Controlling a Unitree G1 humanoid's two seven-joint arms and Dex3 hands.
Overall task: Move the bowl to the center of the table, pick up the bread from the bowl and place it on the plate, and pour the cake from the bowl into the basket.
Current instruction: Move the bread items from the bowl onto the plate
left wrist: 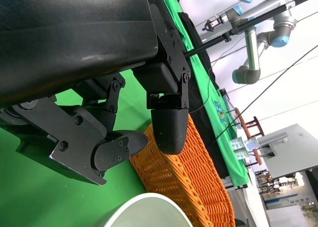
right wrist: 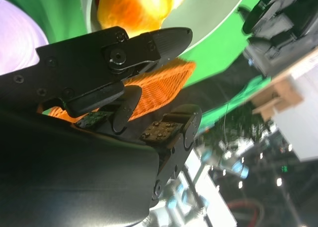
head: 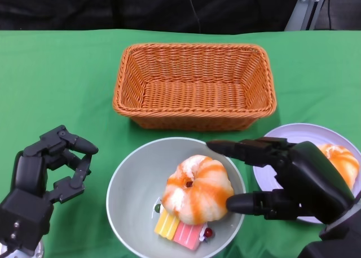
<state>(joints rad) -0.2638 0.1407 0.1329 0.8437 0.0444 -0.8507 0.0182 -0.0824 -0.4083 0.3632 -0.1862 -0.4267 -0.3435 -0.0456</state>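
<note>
Right hand (head: pixel 293 179) over bowl's right rim, fingers spread above and right of bread (head: pixel 197 188), not yet around it; no firm grip visible. Left hand (head: pixel 48 176) hangs left of bowl (head: pixel 127 184), fingers nearly closed, holding nothing. Bread sits in bowl atop pink-yellow cake (head: pixel 180 230). Second bread (head: pixel 341 162) on plate (head: pixel 293 132) at right. Basket (head: pixel 194 86) beyond bowl, on green table (head: pixel 56 88).

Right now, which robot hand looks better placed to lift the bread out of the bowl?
The right robot hand: its fingers are already close to the bread over the bowl. The left robot hand hangs beside the bowl.
</note>
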